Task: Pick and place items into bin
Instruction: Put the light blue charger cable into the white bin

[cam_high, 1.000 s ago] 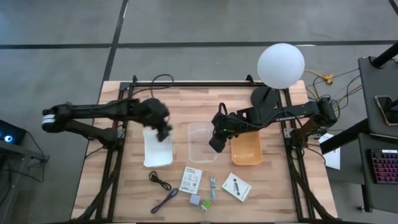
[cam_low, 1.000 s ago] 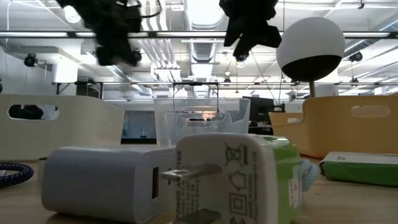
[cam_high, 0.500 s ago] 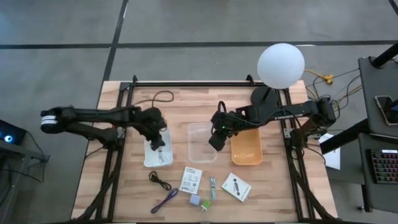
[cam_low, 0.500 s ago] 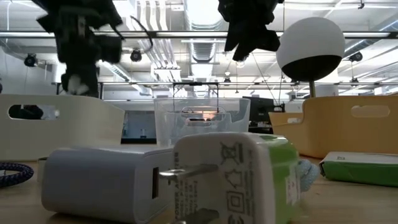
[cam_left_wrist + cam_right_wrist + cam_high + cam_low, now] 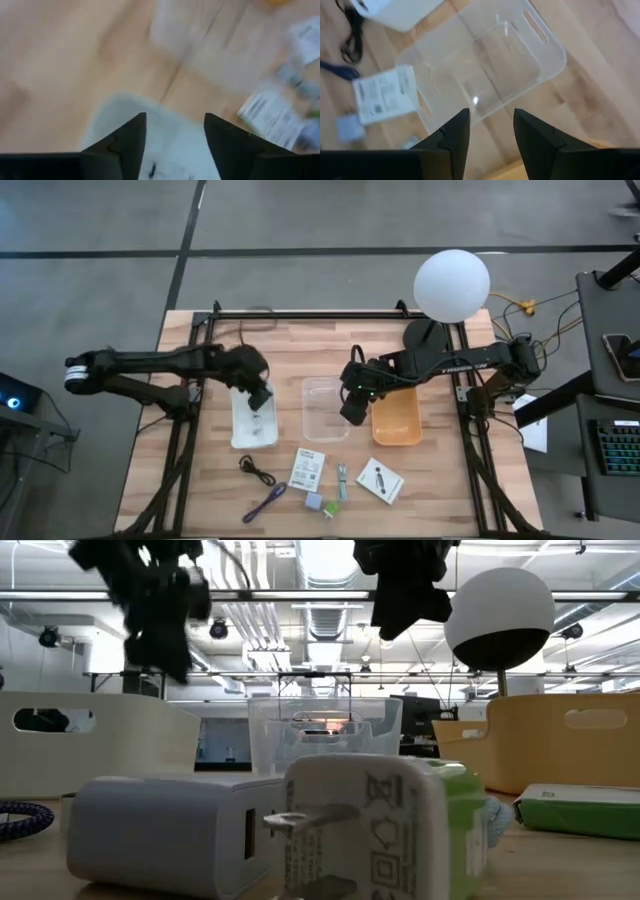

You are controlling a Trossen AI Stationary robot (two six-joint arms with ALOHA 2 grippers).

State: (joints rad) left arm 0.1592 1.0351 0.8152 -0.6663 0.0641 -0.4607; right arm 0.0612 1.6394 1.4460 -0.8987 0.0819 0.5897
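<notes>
Items point(image 5: 322, 476) below both raised, open tools.

Grey floor point(image 5: 90, 230) surrounds the wooden table point(image 5: 290, 350), crossed by dark seam lines. A white globe lamp point(image 5: 452, 283) stands at the table's far edge, behind the right pincer. Yellow cables point(image 5: 515, 305) trail beside it. A dark desk point(image 5: 610, 350) with a keyboard point(image 5: 618, 455) sits off the table's right side. From table height, an open ceiling with pipes and strip lights point(image 5: 300, 595) shows; what may be windows point(image 5: 225, 745) lie beyond.
</notes>
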